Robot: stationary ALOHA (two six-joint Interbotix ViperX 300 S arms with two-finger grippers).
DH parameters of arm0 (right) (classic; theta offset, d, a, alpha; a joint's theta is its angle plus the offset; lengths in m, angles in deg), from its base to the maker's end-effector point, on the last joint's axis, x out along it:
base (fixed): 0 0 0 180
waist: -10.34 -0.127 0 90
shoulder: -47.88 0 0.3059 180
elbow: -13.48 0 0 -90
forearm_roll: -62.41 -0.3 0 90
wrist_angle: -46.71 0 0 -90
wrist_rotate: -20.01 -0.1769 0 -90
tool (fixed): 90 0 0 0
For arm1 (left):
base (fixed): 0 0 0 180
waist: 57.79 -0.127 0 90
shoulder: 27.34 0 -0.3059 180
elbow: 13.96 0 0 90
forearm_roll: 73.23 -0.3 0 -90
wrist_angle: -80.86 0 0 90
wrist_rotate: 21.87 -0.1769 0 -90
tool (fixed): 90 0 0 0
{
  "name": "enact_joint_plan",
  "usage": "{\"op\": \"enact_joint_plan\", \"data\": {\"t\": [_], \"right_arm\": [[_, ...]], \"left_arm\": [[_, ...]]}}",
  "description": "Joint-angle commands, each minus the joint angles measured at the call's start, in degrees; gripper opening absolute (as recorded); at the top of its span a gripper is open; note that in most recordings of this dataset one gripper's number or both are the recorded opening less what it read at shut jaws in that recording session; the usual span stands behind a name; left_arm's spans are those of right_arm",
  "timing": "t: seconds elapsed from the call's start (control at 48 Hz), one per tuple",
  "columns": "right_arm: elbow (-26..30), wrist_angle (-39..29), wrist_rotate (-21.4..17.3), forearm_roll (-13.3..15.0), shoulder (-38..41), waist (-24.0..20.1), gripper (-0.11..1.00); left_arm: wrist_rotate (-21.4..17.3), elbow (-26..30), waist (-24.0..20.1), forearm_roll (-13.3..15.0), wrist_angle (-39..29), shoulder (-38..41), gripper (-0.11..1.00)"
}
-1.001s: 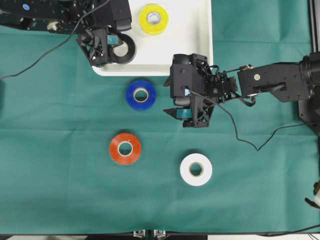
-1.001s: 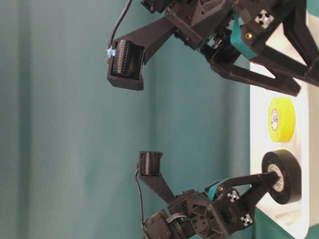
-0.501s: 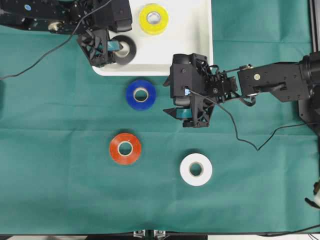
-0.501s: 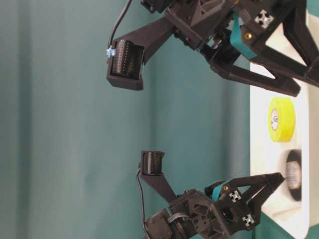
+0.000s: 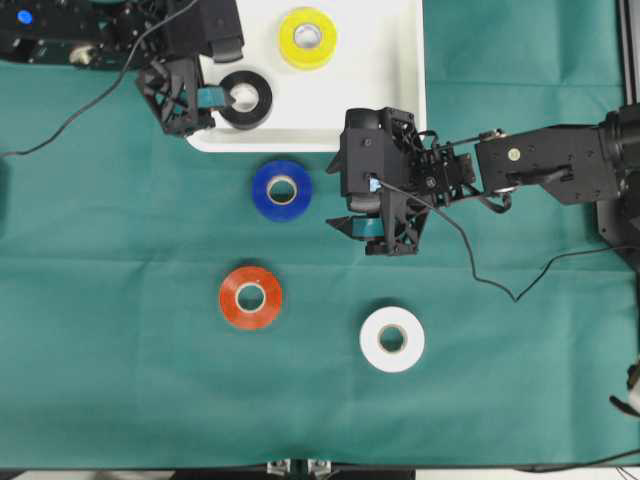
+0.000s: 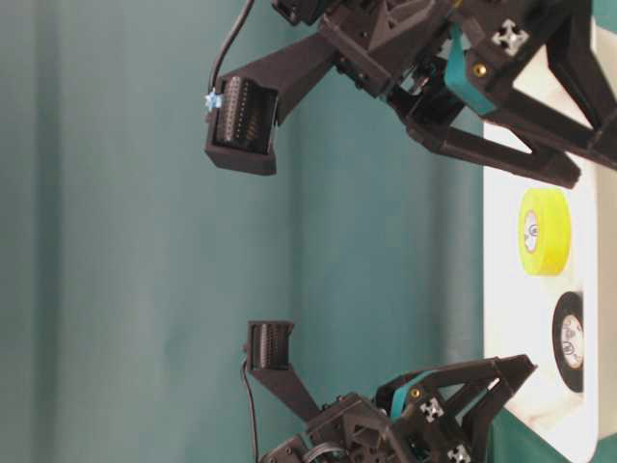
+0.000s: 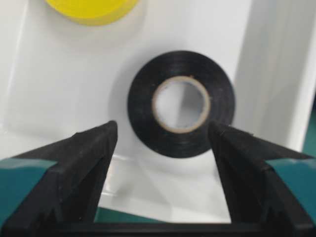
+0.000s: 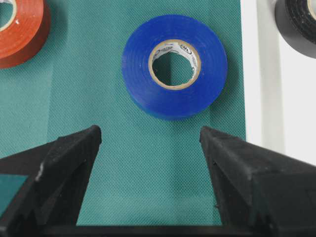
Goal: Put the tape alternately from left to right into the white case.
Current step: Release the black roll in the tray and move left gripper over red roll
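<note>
The black tape (image 5: 245, 98) lies flat in the white case (image 5: 400, 100), below and to the left of the yellow tape (image 5: 307, 37). My left gripper (image 5: 203, 97) is open just left of the black tape (image 7: 180, 111), which lies past its fingertips, untouched. On the green cloth lie the blue tape (image 5: 282, 189), the red-orange tape (image 5: 250, 297) and the white tape (image 5: 392, 339). My right gripper (image 5: 338, 195) hangs open and empty, right of the blue tape (image 8: 175, 74), which lies ahead of its jaws.
The white case's near rim (image 8: 261, 74) runs just above the blue tape. A black cable (image 5: 480, 280) trails over the cloth under the right arm (image 5: 560, 160). The red-orange tape (image 8: 17, 29) shows in the right wrist view's corner.
The left gripper has opened and let go of the black tape, which lies flat in the case. That gripper drew back left. The right arm stayed still.
</note>
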Motion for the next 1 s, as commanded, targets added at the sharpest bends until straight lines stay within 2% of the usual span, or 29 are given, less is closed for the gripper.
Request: {"op": "enact_joint_plan", "data": {"t": [0.0,0.167,0.501,0.751,0.98], "right_arm": [[0.5,0.5,0.1,0.2,-0.6,-0.2,0.84],[0.4,0.5,-0.1,0.2,-0.6,-0.1,0.84],[0.4,0.5,-0.1,0.2,-0.6,-0.2,0.84],[0.4,0.5,-0.2,0.2,-0.6,-0.2,0.84],[0.4,1.1,-0.2,0.2,-0.6,-0.2,0.84]], "left_arm": [[0.1,0.2,1.8,0.2,0.2,-1.9,0.95],[0.7,-0.4,6.8,0.2,0.1,-2.8,0.94],[4.7,-2.1,17.4,0.2,0.1,-4.4,0.94],[10.9,-2.6,22.2,0.2,0.2,-4.4,0.94],[14.9,-3.3,25.2,0.2,0.1,-4.4,0.94]]}}
